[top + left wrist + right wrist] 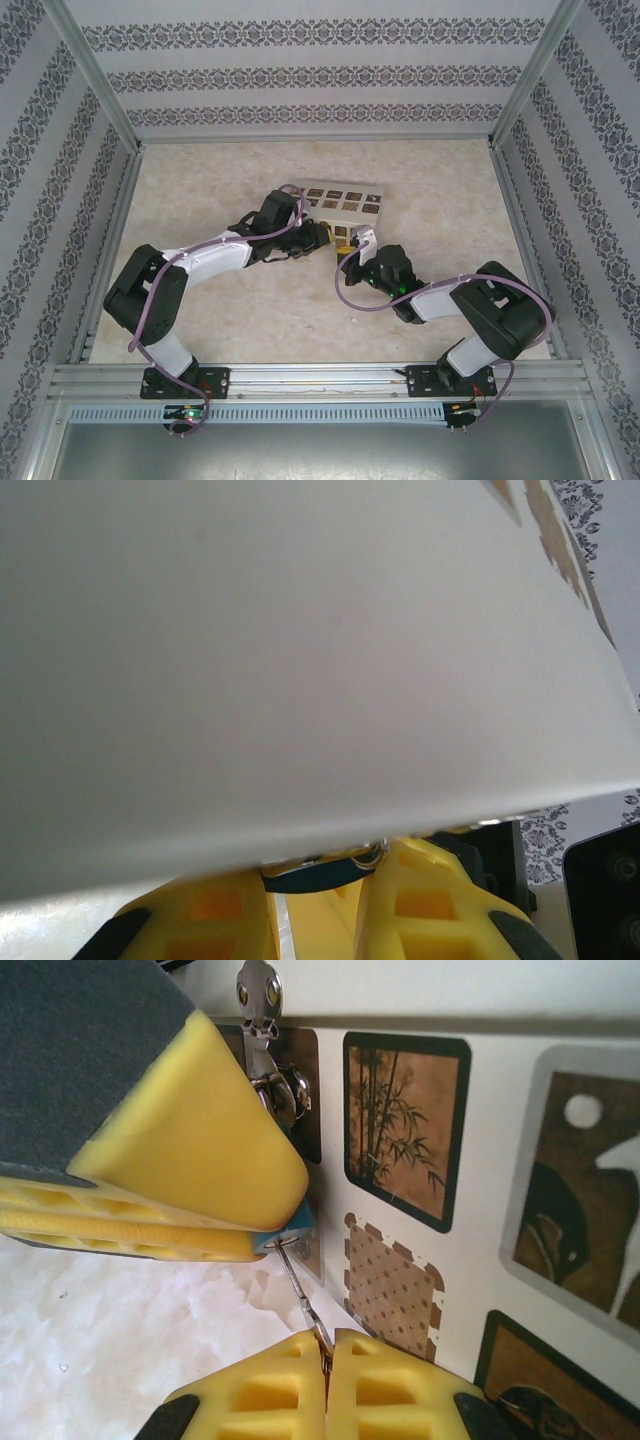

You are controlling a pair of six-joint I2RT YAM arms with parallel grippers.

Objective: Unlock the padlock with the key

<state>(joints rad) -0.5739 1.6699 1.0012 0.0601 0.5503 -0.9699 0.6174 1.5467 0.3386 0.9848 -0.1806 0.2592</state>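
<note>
Blue padlock is clamped in the left end effector. Right end effector pinches the key, tip at the padlock's base; unlocking judged outstanding.

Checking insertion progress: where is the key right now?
Right wrist view, lower centre: the key, pinched by the right gripper, reaches up to the padlock beside the box.

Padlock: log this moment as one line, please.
left hand: shut on padlock | right hand: shut on key | key: tip at padlock | padlock: by hasp on box
</note>
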